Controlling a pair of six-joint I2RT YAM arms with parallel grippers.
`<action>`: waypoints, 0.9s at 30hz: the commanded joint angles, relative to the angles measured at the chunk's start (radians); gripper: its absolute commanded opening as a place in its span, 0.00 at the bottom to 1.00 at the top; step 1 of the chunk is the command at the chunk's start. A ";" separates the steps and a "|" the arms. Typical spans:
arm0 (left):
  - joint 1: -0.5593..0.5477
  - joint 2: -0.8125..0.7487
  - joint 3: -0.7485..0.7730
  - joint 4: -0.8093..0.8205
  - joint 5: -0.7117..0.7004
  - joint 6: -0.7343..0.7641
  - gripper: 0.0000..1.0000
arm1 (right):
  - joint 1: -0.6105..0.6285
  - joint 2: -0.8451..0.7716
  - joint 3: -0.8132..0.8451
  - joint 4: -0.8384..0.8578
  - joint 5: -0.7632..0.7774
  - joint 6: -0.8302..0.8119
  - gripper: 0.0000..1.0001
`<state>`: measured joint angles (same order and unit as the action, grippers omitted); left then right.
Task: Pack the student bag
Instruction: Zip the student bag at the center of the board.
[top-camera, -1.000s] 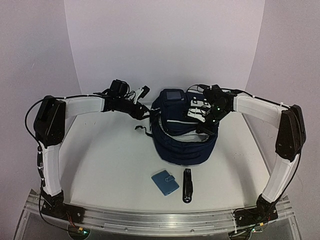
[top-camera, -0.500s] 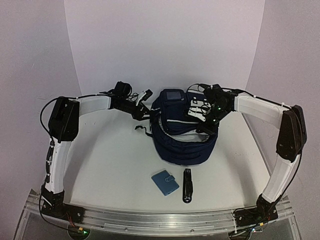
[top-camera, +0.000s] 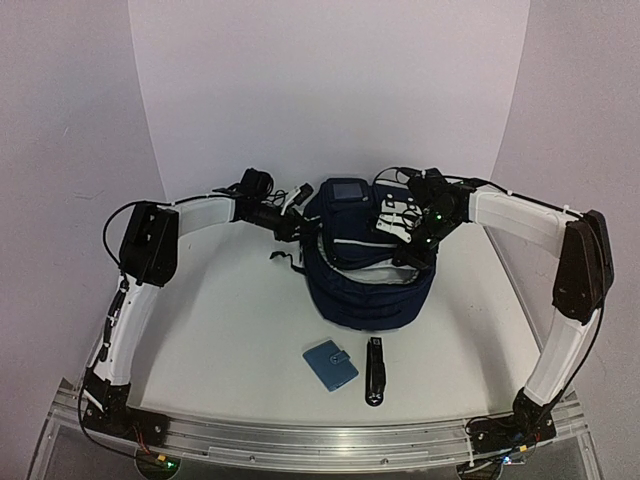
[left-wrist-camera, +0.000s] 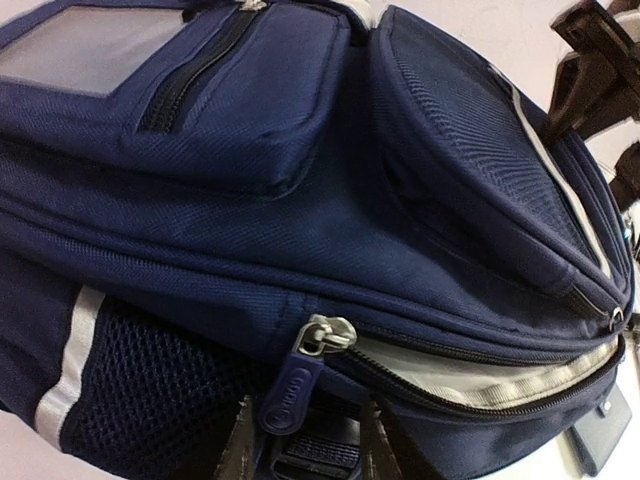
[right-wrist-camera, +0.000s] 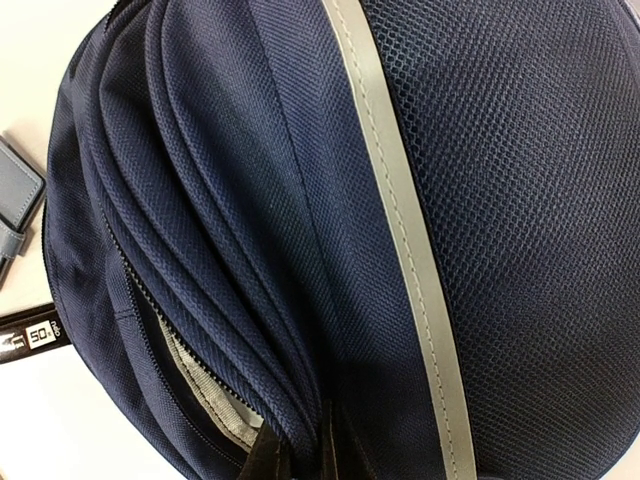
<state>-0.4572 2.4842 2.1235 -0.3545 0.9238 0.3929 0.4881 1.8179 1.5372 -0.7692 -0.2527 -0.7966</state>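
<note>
The right gripper (right-wrist-camera: 300, 455) pinched the bag (right-wrist-camera: 300, 200); the left gripper (left-wrist-camera: 305, 445), half open astride the zip pull (left-wrist-camera: 295, 395), risked closing beside it

Wallet (top-camera: 330, 363): light blue, closed by a snap tab, laid flat and set at an angle.
Black item (top-camera: 373, 371): long and narrow, laid flat just right of the wallet, not touching it. A white mark reading "50" is seen in the right wrist view. Its kind cannot be determined.
Table (top-camera: 220, 330): white and matte. Both items lie near its front middle.
Backdrop (top-camera: 330, 90): a white curved sheet, raised behind the table.
Rail (top-camera: 320, 437): aluminium, fixed along the near edge.
</note>
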 joint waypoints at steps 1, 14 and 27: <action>0.002 0.018 0.068 0.014 0.091 -0.020 0.28 | -0.017 -0.016 -0.004 -0.084 0.039 0.050 0.00; -0.010 -0.137 -0.138 0.126 0.143 -0.065 0.00 | -0.019 0.008 0.027 -0.084 0.019 0.075 0.00; -0.053 -0.315 -0.385 0.219 0.004 -0.075 0.00 | -0.018 0.028 0.047 -0.084 -0.031 0.148 0.00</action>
<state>-0.4800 2.3132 1.8163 -0.2027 0.9465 0.3163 0.4866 1.8185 1.5526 -0.7834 -0.2755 -0.7381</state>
